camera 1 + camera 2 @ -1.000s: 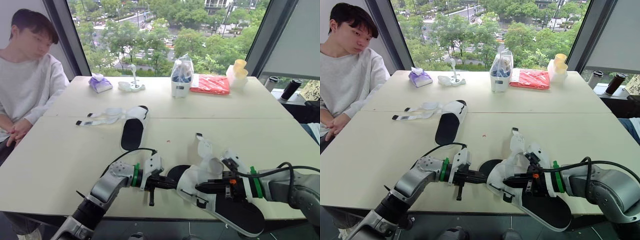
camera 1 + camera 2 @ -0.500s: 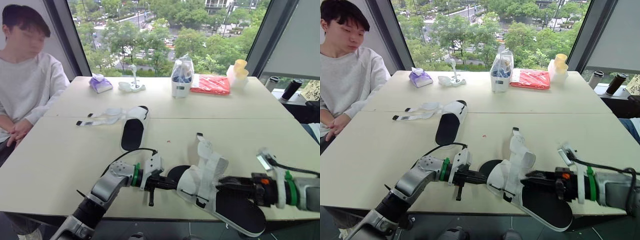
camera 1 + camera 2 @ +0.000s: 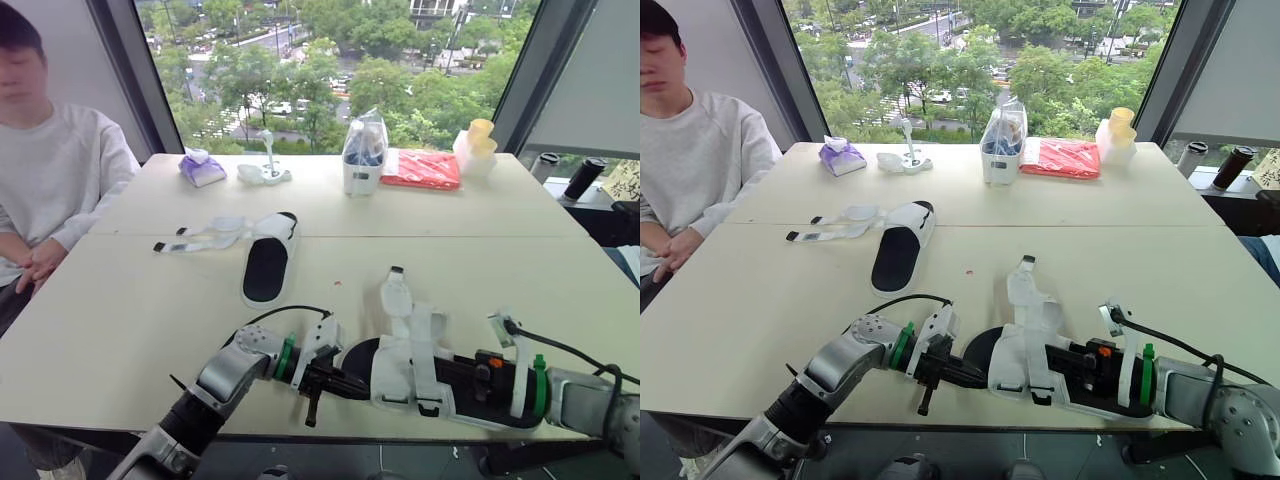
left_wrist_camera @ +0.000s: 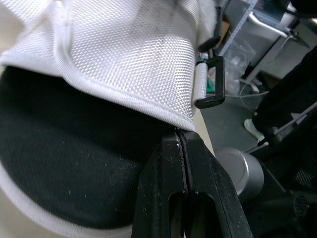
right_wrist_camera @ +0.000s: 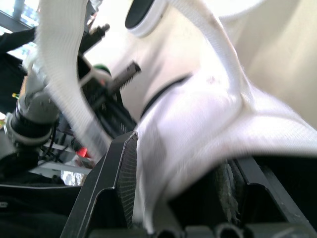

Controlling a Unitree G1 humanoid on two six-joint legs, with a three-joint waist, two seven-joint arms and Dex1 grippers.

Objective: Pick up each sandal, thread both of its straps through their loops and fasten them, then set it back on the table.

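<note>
Now | sandal (image 3: 410, 358) turned since a second ago, flat by the table's (image 3: 110, 330) front edge | left gripper (image 3: 335, 381) pinched narrow on its toe | right gripper (image 3: 462, 372) wide at its straps | fastening apparently unfinished; other sandal (image 3: 268, 262) waits.

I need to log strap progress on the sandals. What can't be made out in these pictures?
On the near sandal, whether the straps are threaded: folds overlap in the head views, blur in the right wrist view.
Its heel end: partly covered by the right gripper, head views.
On the far sandal, the loops: too small, head views.
</note>
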